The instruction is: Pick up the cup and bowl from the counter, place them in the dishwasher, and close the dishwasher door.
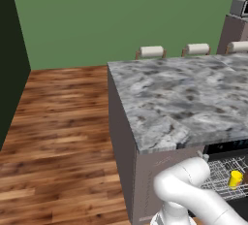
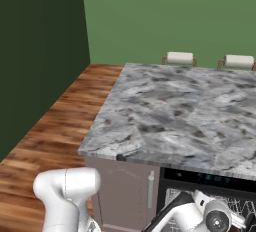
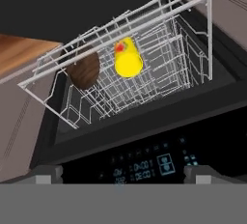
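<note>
The cup (image 3: 128, 59) and bowl (image 3: 84, 70) (half hidden by wires) sit in the dishwasher (image 3: 144, 160) rack (image 3: 144, 49) while the empty end effector (image 3: 123, 175) hovers wide open, its tips cut off.

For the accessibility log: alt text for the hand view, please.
A yellow cup and a dark brown bowl sit in the dishwasher's wire rack, seen from above its black control strip, with the open fingers at the bottom edge.

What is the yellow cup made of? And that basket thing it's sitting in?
The cup looks like smooth plastic: bright, even yellow with a soft shine, though glazed ceramic is possible. The rack looks like thin metal wire with a pale coating, crossed into an open grid.
</note>
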Motion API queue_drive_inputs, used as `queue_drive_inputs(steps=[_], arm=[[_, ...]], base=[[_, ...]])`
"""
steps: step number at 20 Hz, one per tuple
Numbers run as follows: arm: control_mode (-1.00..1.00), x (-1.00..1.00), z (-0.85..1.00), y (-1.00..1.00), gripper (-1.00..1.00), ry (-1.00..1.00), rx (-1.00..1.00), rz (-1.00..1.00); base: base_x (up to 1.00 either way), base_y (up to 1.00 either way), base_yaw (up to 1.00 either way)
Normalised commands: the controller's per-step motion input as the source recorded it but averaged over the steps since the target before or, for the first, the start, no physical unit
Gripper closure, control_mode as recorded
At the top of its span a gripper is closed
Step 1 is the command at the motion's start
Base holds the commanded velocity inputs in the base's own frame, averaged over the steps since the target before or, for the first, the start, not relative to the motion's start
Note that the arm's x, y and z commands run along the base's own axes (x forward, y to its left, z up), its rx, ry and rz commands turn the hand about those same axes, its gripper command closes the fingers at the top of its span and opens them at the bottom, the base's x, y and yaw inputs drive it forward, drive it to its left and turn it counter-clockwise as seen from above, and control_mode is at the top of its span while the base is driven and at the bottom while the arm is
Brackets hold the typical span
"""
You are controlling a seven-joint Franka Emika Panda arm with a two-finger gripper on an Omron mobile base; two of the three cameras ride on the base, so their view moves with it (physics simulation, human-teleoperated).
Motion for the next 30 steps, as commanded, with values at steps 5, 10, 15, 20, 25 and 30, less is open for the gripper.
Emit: queue_drive_inputs(steps=[5,10,15,20,25,30], arm=[[-1.0,-0.33,0.0,0.0,-1.0,0.0,0.06,0.08],[-1.0,-0.27,0.0,0.0,-1.0,0.0,0.07,0.07],[-1.0,-0.46,0.0,0.0,-1.0,-0.03,0.16,0.02],[-1.0,-0.59,0.0,-0.03,-1.0,-0.07,0.18,0.0],[-1.0,-0.59,0.0,-0.02,-1.0,-0.08,0.15,0.0],[-1.0,-0.38,0.0,0.0,-1.0,-0.08,0.05,0.0]], base=[[0.0,0.0,0.0],[0.0,0.0,0.0],[0.0,0.0,0.0],[0.0,0.0,0.0],[0.0,0.0,0.0],[0.0,0.0,0.0]])
